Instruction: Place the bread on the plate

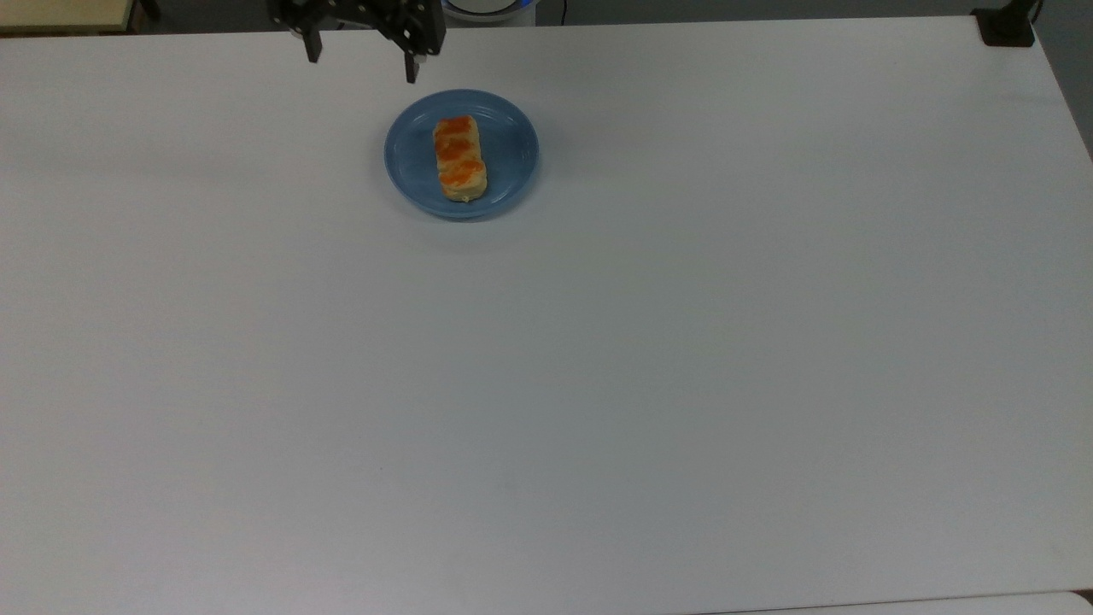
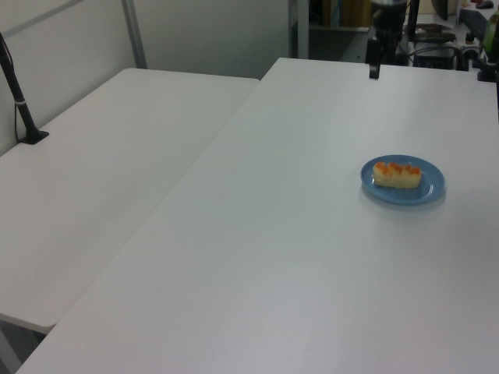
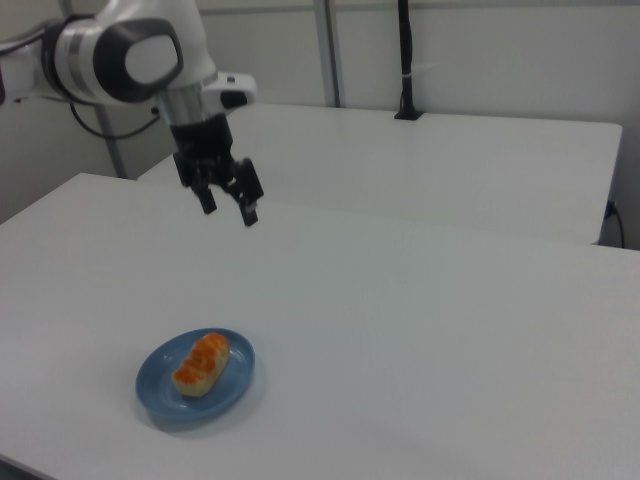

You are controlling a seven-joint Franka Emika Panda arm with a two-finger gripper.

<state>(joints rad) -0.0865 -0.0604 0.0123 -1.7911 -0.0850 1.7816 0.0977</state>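
The bread (image 1: 460, 159), a pale loaf with orange-brown bumps, lies on the round blue plate (image 1: 505, 162) near the top view's upper middle. Both also appear at the left view's right, bread (image 2: 397, 174) on plate (image 2: 431, 185), and at the right view's lower left, bread (image 3: 201, 364) on plate (image 3: 158, 385). My gripper (image 1: 361, 62) hangs open and empty at the top view's upper edge, up and to the left of the plate. In the right view the gripper (image 3: 229, 209) is high above the table, well clear of the plate. A black finger (image 2: 373, 67) hangs at the left view's top.
The white table (image 1: 598, 342) stretches wide around the plate. A second white table (image 2: 109, 171) adjoins it in the left view, with a black post (image 2: 22, 117) clamped on it. Another black clamp (image 1: 1006, 26) sits at the top view's upper right corner.
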